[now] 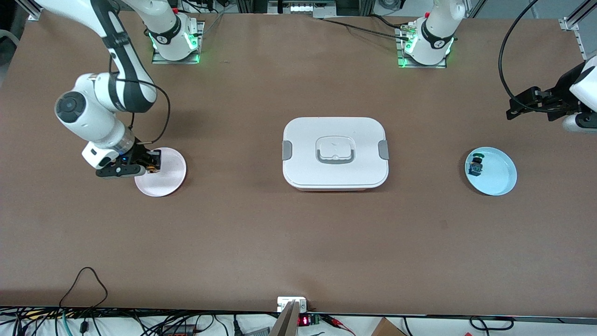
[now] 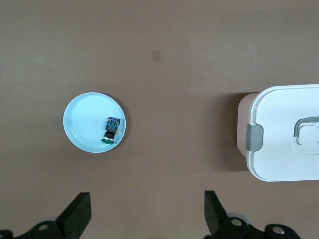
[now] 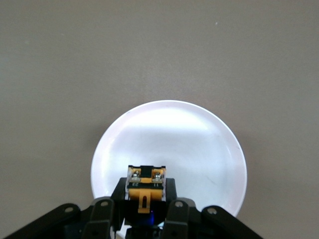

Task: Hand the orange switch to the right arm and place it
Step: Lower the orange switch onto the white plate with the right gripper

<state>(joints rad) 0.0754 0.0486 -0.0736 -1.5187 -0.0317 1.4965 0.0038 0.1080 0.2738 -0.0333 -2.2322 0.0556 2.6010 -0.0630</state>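
Over the pale pink round plate [image 1: 163,173] at the right arm's end of the brown table [image 1: 298,242], we see the right gripper [image 1: 150,164] low above the plate's rim, its jaws clenched on the tiny orange switch [image 3: 145,185], whose orange body and silvery end face out between the black fingers [image 3: 118,195] in the right wrist view. The left gripper [image 2: 147,219] waits in the air near the left arm's end of the table, its jaws released and holding nothing. Below it, a light blue round plate [image 1: 501,168] carries the green-capped, blue-bodied switch [image 1: 476,165]. A white rectangular lidded container with grey side clasps [image 1: 335,153] sits mid-table between the two plates. We judge the handover done and the placing step in hand, with only the lowering onto the plate and the release left. The risk we see lies there: the switch hangs close to the plate's edge, so letting go from this spot could send the small part rolling off the rim onto the table, and opening while the switch is tilted could tip it over.
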